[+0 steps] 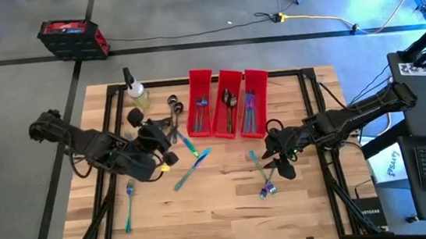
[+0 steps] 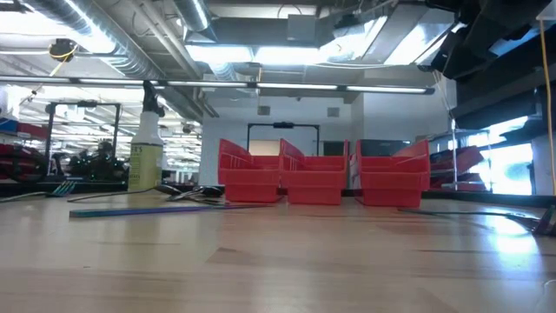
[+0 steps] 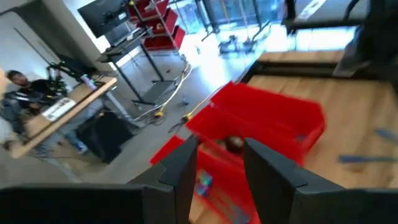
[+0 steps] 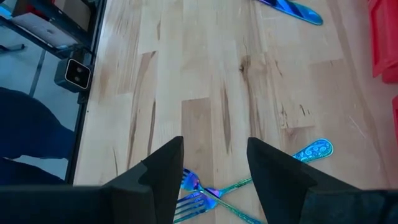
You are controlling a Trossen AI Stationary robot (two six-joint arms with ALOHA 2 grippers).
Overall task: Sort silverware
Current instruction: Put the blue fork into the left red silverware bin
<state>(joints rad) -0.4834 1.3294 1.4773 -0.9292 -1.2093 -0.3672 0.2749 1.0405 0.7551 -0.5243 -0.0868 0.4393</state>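
Observation:
Iridescent blue silverware lies loose on the wooden table [image 1: 222, 213]: two knives [image 1: 192, 159] at mid-table, a fork [image 1: 129, 204] near the left front, two forks [image 1: 266, 179] at the right, and dark spoons [image 1: 174, 104] by the bins. More pieces lie in the three red bins [image 1: 229, 106] at the far middle. My left gripper [image 1: 166, 136] hovers open left of the bins and faces them [image 3: 217, 180], nothing between its fingers. My right gripper [image 1: 284, 164] hangs open above the two crossed forks [image 4: 199, 194], pointing slantwise down [image 4: 214, 168].
A spray bottle [image 1: 136, 91] with yellowish liquid stands at the far left of the table, also in the low view [image 2: 146, 156]. A black frame runs along the table's edges [image 1: 314, 125]. A person sits at a desk beyond the table [image 3: 18, 102].

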